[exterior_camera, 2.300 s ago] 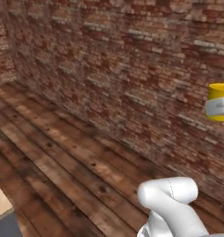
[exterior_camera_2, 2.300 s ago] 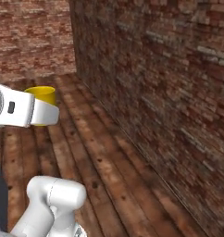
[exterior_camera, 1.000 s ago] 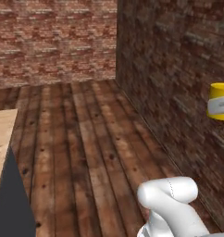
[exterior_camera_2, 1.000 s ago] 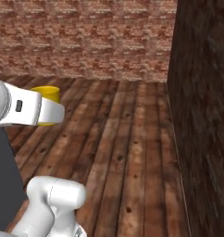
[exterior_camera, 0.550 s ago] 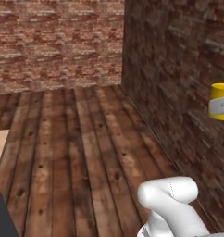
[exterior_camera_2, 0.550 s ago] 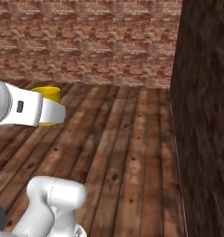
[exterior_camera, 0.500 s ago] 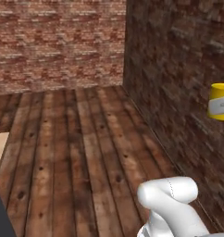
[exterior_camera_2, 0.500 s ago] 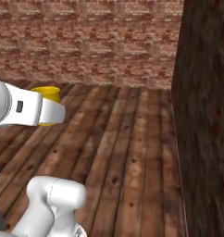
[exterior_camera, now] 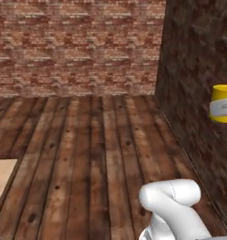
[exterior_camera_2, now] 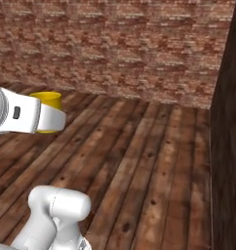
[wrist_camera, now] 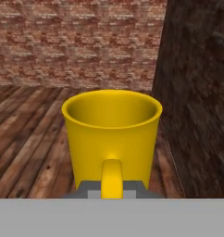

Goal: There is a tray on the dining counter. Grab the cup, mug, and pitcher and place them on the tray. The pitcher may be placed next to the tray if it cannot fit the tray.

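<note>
The mug (wrist_camera: 112, 134) is short and golden-yellow, upright, with its loop handle turned toward the hand camera. My gripper (wrist_camera: 111, 187) is shut on it at the handle side, its fingers mostly hidden behind the handle. In the left base view the mug (exterior_camera: 222, 91) hangs in the air at the right edge, with the white hand across it. From the right base view the mug (exterior_camera_2: 49, 100) peeks out behind the white forearm at the left. The tray, the cup and the pitcher are out of view.
A red brick wall (exterior_camera: 78, 47) stands ahead and a darker brick wall (exterior_camera: 200, 93) runs along the right. Dark wooden floor planks (exterior_camera: 96, 159) stretch between them. A corner of a light tan surface (exterior_camera: 2, 180) shows at the lower left.
The whole picture has swung, so the base has turned: the wall corner has shifted right and the far brick wall fills more of the view. The mug stays held in the same spot.
</note>
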